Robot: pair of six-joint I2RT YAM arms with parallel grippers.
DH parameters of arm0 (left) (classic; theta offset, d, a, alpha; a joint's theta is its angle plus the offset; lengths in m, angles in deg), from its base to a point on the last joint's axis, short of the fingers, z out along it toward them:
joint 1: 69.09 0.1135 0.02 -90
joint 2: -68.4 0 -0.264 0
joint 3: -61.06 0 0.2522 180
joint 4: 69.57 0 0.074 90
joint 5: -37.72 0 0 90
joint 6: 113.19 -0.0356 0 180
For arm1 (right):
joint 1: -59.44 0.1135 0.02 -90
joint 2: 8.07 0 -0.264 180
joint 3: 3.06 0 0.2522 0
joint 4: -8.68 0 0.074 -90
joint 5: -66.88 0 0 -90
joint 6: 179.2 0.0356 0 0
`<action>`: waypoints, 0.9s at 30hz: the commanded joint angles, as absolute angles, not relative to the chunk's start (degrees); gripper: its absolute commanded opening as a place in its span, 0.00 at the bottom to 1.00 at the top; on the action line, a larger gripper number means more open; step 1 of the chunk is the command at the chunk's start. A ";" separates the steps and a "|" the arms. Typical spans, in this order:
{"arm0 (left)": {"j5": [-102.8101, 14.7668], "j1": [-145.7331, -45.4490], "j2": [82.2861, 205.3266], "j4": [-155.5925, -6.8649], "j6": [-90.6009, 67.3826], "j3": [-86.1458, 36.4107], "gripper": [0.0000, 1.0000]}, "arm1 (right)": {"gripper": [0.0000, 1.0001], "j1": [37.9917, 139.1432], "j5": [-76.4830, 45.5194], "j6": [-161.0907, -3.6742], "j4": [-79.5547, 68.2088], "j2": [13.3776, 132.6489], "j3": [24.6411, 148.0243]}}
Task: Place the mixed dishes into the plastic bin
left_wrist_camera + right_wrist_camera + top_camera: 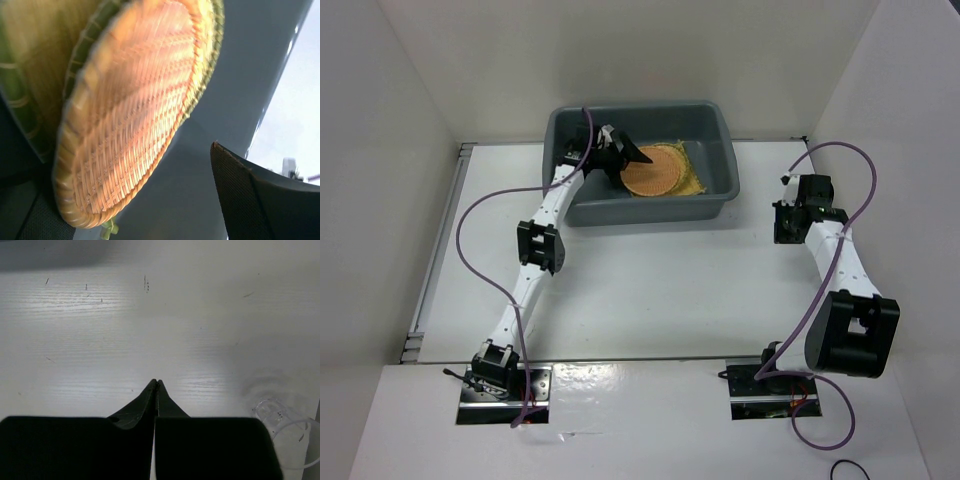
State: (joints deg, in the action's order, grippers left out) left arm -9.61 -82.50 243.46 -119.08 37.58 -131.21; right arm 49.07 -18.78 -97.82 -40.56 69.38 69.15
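Observation:
The grey plastic bin (720,170) stands at the back centre. The orange woven disc (653,171) lies inside it on a yellow woven piece (693,178); I cannot tell the mat from the yellow disc. My left gripper (628,156) is inside the bin at the disc's left edge, jaws open. In the left wrist view the orange disc (135,115) fills the frame beside the open gripper (145,200), over yellow-green weave (30,55). My right gripper (788,228) is shut and empty above the table (156,382). A clear plastic cup (280,422) lies right of it.
White walls close in the table on the left, back and right. The bin's grey wall (240,75) rises just beyond the disc. The left arm's purple cable (470,215) loops out over the table to the left.

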 commanded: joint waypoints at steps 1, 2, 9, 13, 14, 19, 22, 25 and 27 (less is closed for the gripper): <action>-14.04 -82.71 242.95 -120.15 39.12 -132.61 1.00 | 0.00 48.63 -17.50 -97.90 -37.95 69.72 68.79; -15.27 -82.71 241.21 -122.07 39.13 -132.61 1.00 | 0.00 48.63 -16.98 -98.42 -37.95 69.72 68.79; -25.29 -84.30 231.71 -126.57 36.14 -132.61 1.00 | 0.00 48.10 -15.92 -98.43 -37.95 69.72 68.79; -22.25 -84.30 229.33 -128.60 36.66 -132.61 1.00 | 0.00 48.10 -14.78 -98.43 -37.95 69.19 68.79; -20.75 -84.30 229.33 -128.60 37.36 -132.61 1.00 | 0.00 48.10 -14.77 -98.95 -37.95 69.19 68.79; -20.35 -84.82 227.14 -132.97 33.43 -132.61 1.00 | 0.00 48.10 -14.25 -98.95 -37.95 69.19 68.79; -25.37 -85.35 225.82 -139.48 28.59 -132.61 1.00 | 0.00 48.10 -13.72 -98.95 -37.95 68.66 68.79; -26.00 -85.35 226.68 -144.58 26.12 -132.61 1.00 | 0.00 48.10 -13.19 -98.95 -37.95 68.66 68.27; -26.00 -85.35 228.52 -148.26 25.33 -132.61 1.00 | 0.00 48.10 -12.67 -98.95 -37.95 68.66 68.27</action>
State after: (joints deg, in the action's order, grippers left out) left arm -24.56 -84.93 230.00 -140.63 29.52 -131.21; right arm 48.52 -14.15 -98.67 -40.15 69.45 68.89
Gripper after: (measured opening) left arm 1.000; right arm 0.001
